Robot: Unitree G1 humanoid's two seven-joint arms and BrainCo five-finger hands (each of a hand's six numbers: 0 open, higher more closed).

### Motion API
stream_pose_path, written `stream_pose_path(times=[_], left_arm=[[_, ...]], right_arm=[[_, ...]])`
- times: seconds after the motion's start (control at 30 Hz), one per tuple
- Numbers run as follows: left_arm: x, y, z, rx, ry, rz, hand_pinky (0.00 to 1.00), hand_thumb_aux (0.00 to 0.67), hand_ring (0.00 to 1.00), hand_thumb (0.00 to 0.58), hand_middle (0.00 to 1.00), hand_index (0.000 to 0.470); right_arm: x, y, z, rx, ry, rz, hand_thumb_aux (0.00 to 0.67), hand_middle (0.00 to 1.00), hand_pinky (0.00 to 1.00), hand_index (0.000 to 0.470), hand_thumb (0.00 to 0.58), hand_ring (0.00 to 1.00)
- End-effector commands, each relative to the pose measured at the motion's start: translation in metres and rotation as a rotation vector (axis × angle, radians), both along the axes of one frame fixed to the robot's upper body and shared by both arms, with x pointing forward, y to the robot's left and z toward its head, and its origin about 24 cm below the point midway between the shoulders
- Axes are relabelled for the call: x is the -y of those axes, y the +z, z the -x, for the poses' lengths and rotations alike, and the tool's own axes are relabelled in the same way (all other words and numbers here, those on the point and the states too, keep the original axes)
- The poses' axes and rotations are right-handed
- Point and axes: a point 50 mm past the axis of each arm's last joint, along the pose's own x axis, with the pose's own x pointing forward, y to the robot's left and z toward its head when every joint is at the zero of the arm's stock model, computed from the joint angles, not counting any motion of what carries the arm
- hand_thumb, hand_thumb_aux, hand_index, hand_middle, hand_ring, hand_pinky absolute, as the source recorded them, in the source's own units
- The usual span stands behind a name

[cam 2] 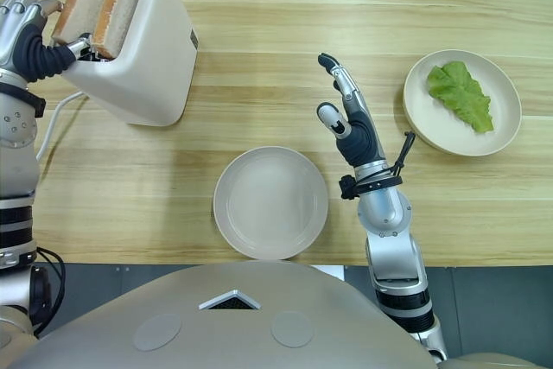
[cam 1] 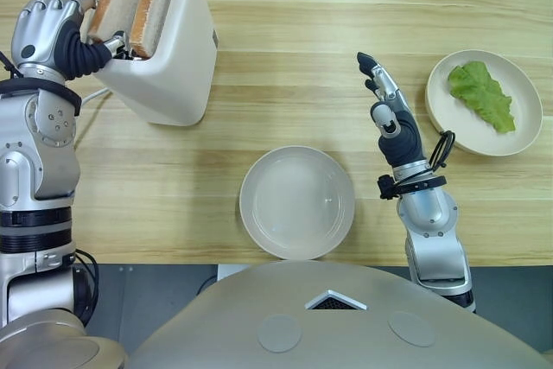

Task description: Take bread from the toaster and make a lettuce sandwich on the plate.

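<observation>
Nearest you, the centre plate (cam 1: 296, 202) sits bare on the bench (cam 1: 285, 84), so nothing of the sandwich has been laid down yet. Just beyond it and to the right, your right hand (cam 1: 386, 101) is held above the wood with fingers stretched out and nothing in it, between that plate and the side plate (cam 1: 441, 114). The lettuce leaf (cam 1: 481, 95) lies untouched on the side plate. Farthest back at the left, the toaster (cam 1: 168, 49) has both pieces of toast standing in its slots. Your left hand (cam 1: 47, 28) is curled on the left slice (cam 1: 112, 4), with fingers on its outer face and thumb at its base, while the second slice (cam 1: 149, 8) is free. I'd judge you're at the first pull: both slices, the leaf and the stacking all remain.
</observation>
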Motion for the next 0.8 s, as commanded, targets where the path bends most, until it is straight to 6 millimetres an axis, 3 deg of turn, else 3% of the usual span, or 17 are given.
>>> stream_pose_path(times=[0.03,0.1,0.13,0.17,0.2,0.23,0.27,0.43,0.8], left_arm=[[0.002,-0.018,-0.008,-0.074,0.012,-0.01,0.0,0.339,0.0,0.438,0.0,0.238],[0.005,-0.02,-0.012,-0.073,0.003,-0.004,0.0,0.352,0.0,0.449,0.0,0.247],[0.006,-0.02,-0.013,-0.07,0.0,-0.001,0.0,0.439,0.0,0.511,0.0,0.308],[0.007,-0.02,-0.014,-0.065,-0.001,0.009,0.0,0.67,0.0,0.58,0.0,0.47],[0.007,-0.019,-0.014,-0.056,-0.003,0.022,0.0,0.67,0.0,0.58,0.0,0.47],[0.008,-0.017,-0.014,-0.042,-0.006,0.044,0.57,0.67,0.57,0.58,0.57,0.47],[0.008,-0.015,-0.014,-0.031,-0.01,0.058,0.99,0.67,0.99,0.58,0.99,0.47],[0.008,0.006,-0.014,0.061,-0.059,0.194,1.0,0.67,1.0,0.58,1.0,0.47],[-0.015,0.103,0.002,0.359,-0.175,0.373,1.0,0.67,1.0,0.58,1.0,0.47]], right_arm=[[0.001,-0.003,0.001,-0.006,-0.005,0.015,0.0,0.0,0.0,0.0,0.0,0.0],[0.002,-0.005,0.002,-0.007,-0.009,0.017,0.0,0.0,0.0,0.0,0.0,0.0],[0.002,-0.005,0.002,-0.008,-0.011,0.019,0.0,0.0,0.0,0.0,0.0,0.0],[0.003,-0.006,0.002,-0.009,-0.014,0.021,0.0,0.0,0.0,0.0,0.0,0.0],[0.004,-0.007,0.003,-0.011,-0.016,0.022,0.0,0.0,0.0,0.0,0.0,0.0],[0.005,-0.008,0.003,-0.013,-0.018,0.024,0.0,0.0,0.0,0.0,0.0,0.0],[0.005,-0.009,0.003,-0.016,-0.02,0.026,0.0,0.0,0.0,0.0,0.0,0.0],[0.006,-0.014,0.003,-0.026,-0.031,0.04,0.0,0.0,0.0,0.0,0.0,0.0],[0.011,-0.018,0.001,-0.03,-0.059,0.063,0.0,0.0,0.0,0.0,0.0,0.0]])
